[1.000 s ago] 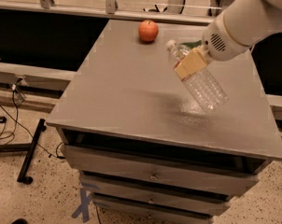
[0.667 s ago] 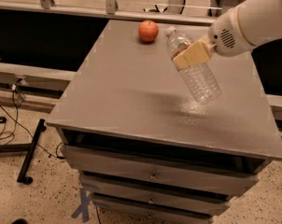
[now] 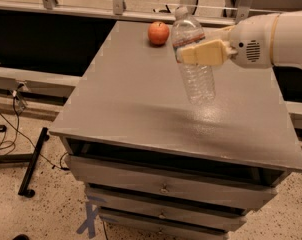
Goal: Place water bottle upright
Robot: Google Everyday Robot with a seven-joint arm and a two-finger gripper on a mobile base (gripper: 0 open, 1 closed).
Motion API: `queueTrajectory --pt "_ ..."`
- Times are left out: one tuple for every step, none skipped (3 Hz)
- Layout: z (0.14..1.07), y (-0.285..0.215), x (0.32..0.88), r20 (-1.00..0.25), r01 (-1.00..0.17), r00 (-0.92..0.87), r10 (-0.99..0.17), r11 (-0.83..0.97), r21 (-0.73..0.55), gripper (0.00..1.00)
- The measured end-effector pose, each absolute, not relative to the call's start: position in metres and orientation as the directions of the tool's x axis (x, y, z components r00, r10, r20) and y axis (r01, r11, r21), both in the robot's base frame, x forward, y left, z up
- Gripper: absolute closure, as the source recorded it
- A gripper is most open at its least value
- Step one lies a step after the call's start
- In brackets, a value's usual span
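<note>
One water bottle (image 3: 198,81) hung nearly upright, cap uppermost and tipped slightly left, its base well above the counter (image 3: 131,99), right of centre. The gripper (image 3: 187,54) reached in from the right, its fingers (image 3: 206,51) pinching the bottle at the label band. An apple (image 3: 158,33) sat well apart, near the far edge. Placing seemed under way; next, likely, squaring the base, lowering it flat, then letting go.

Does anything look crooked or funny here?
Only the water bottle: it leans a little, held by the gripper well above the table, not standing yet. Nothing looks spilled.
</note>
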State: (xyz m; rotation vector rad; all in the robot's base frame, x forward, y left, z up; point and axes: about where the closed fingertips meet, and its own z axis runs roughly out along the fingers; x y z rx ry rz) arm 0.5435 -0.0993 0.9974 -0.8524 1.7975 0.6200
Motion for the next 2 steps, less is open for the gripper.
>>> queueTrajectory --pt "1.0243 -0.0793 0.526 -0.959 -0.82 -0.162 -0.232 0.573 -0.001 1.0" --pt "1.0243 -0.0788 0.526 -0.959 -0.82 -0.161 -0.233 0.572 -0.001 1.0"
